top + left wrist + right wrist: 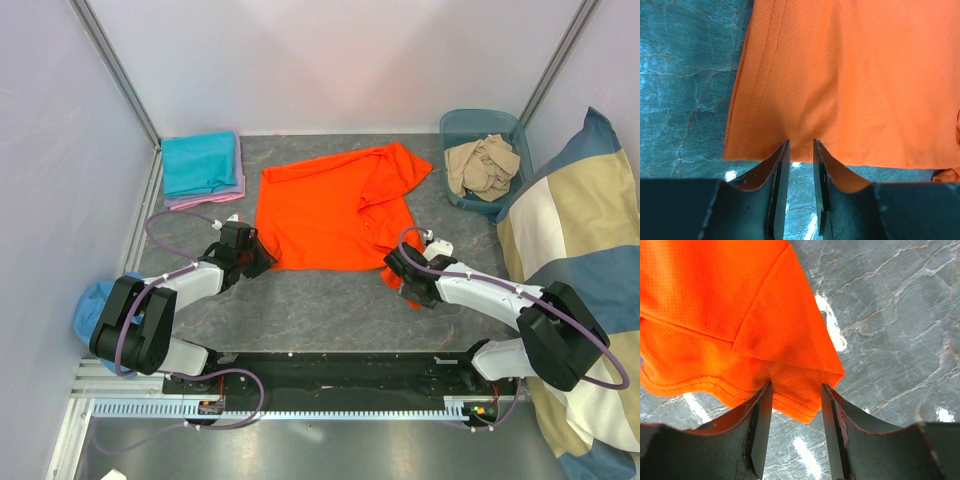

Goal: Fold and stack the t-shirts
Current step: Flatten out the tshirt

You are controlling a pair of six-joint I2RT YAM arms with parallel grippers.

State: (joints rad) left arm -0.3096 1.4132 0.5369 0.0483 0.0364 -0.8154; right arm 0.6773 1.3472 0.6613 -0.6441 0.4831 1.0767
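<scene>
The orange mesh-knit t-shirt [330, 210] lies rumpled mid-table [330, 310] on veined grey stone. The right gripper [796, 390] gapes astride its stitched corner. The left gripper [801, 147] is narrowed at the hem, perhaps pinching; its tips hide the contact.

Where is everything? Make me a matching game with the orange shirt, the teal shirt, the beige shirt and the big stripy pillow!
Things:
1. orange shirt
2. teal shirt
3. beige shirt
4. stripy pillow

Places:
A. crumpled in the blue bin
B. spread out in the middle of the table
C. leaning at the right side
D. back left corner, on top of a pink shirt

Pairs: 1-B, 2-D, 3-A, 4-C
</scene>
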